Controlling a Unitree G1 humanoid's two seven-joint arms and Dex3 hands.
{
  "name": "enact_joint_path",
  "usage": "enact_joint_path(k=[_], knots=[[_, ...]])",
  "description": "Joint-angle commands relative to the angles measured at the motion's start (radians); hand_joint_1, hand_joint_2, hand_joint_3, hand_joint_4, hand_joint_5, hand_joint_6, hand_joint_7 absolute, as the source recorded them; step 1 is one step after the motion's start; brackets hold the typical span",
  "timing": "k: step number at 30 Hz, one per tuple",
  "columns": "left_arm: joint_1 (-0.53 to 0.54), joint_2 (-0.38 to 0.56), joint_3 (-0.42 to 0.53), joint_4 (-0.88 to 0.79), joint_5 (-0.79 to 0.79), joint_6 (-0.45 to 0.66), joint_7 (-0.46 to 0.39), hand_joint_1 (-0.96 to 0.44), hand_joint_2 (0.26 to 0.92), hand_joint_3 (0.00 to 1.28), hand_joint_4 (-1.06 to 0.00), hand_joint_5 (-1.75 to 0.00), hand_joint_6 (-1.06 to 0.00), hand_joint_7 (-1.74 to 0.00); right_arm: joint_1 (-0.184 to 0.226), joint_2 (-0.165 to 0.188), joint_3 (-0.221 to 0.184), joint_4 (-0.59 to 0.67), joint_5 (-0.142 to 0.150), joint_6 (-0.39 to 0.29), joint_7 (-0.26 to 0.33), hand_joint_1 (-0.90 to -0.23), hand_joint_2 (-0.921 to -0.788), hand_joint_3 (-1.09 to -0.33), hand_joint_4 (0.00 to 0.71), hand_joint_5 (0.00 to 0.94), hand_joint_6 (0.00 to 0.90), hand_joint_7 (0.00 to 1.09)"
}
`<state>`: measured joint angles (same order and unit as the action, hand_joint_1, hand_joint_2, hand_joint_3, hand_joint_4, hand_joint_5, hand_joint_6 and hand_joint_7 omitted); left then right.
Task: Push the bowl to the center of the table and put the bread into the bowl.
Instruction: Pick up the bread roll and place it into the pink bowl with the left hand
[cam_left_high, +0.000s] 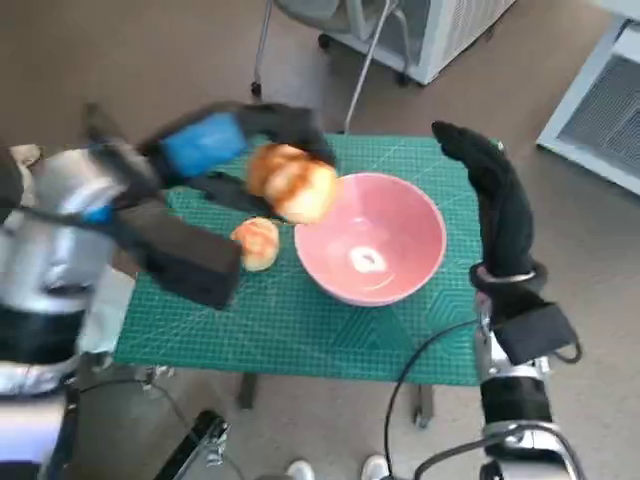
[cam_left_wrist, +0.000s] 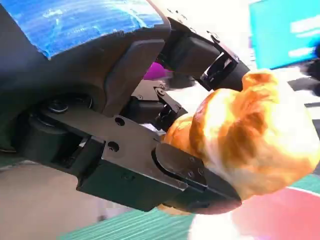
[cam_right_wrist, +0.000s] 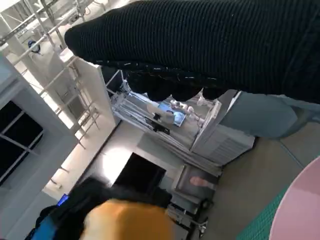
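Left hand (cam_left_high: 215, 140) up over the green mat (cam_left_high: 290, 320), fingers closed round a golden bread roll (cam_left_high: 293, 183), roll clear of the surface and hanging at the bowl's left rim. Wrist view confirms: black fingers (cam_left_wrist: 185, 175) clamped under and behind the bread roll (cam_left_wrist: 250, 140), pink rim just beneath. Pink bowl (cam_left_high: 372, 238) upright about mid-mat, slightly right of centre, a pale glare patch inside, nothing else visible in it. Second bread piece (cam_left_high: 257, 242) flat on the mat just left of the bowl, apart from the rim, directly below the held roll's near side. Left forearm (cam_left_high: 150, 240) crossing the left part of the mat, blurred. Right hand (cam_left_high: 497, 195) at the right edge of the mat, gloved fingers stretched out toward the far side, holding nothing, beside the bowl but not touching. Open mat along the near edge and between the bowl and the far edge; little room between bowl and right hand. Beyond the far edge: chair legs on castors (cam_left_high: 300, 40) and a white ribbed cabinet (cam_left_high: 450, 30); another white unit (cam_left_high: 600, 110) at far right. Shoe tips (cam_left_high: 335, 468) on the floor at the near side, cables (cam_left_high: 420, 370) hanging below the table edge.
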<state>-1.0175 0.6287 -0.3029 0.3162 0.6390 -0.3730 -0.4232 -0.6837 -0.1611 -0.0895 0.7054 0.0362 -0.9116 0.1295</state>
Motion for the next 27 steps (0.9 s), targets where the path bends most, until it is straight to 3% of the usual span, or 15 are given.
enact_joint_path(k=[1, 9, 21, 23, 25, 26, 27], knots=[[-0.081, -0.067, -0.067, 0.157, 0.058, -0.064, 0.08, 0.0, 0.92, 0.07, -0.58, -1.19, -0.72, -1.15, 0.036, -0.014, -0.006, -0.009, 0.004, 0.016, 0.008, -0.581, -0.921, -0.739, 0.439, 0.005, 0.095, 0.86], [-0.165, -0.185, -0.151, 0.381, 0.109, -0.079, 0.139, 0.0, 0.92, 0.11, -0.56, -1.19, -0.66, -1.24, 0.051, -0.021, -0.011, -0.018, 0.002, 0.007, 0.005, -0.581, -0.921, -0.739, 0.435, 0.002, 0.098, 0.86], [-0.202, -0.284, -0.265, 0.576, 0.213, -0.055, 0.223, 0.0, 0.921, 0.1, -0.6, -1.19, -0.64, -1.22, 0.072, -0.026, -0.021, -0.03, -0.013, 0.008, -0.015, -0.598, -0.921, -0.731, 0.437, 0.004, 0.107, 0.85], [-0.196, -0.297, -0.271, 0.601, 0.211, -0.049, 0.233, 0.0, 0.921, 0.11, -0.58, -1.2, -0.64, -1.23, 0.077, -0.026, -0.023, -0.035, -0.014, 0.01, -0.017, -0.6, -0.921, -0.731, 0.438, 0.004, 0.109, 0.84], [-0.183, -0.303, -0.274, 0.614, 0.21, -0.045, 0.246, 0.0, 0.921, 0.18, -0.49, -1.29, -0.57, -1.3, 0.08, -0.027, -0.024, -0.041, -0.015, 0.012, -0.021, -0.6, -0.921, -0.73, 0.438, 0.004, 0.111, 0.84], [-0.177, -0.303, -0.276, 0.617, 0.21, -0.044, 0.251, -0.07, 0.921, 0.22, -0.43, -1.19, -0.53, -1.35, 0.081, -0.027, -0.025, -0.043, -0.016, 0.013, -0.022, -0.6, -0.921, -0.73, 0.439, 0.004, 0.111, 0.84], [-0.171, -0.301, -0.28, 0.613, 0.212, -0.038, 0.247, -0.17, 0.921, 0.26, -0.42, -0.94, -0.48, -1.41, 0.082, -0.027, -0.025, -0.045, -0.018, 0.014, -0.025, -0.599, -0.921, -0.73, 0.439, 0.004, 0.112, 0.84]])
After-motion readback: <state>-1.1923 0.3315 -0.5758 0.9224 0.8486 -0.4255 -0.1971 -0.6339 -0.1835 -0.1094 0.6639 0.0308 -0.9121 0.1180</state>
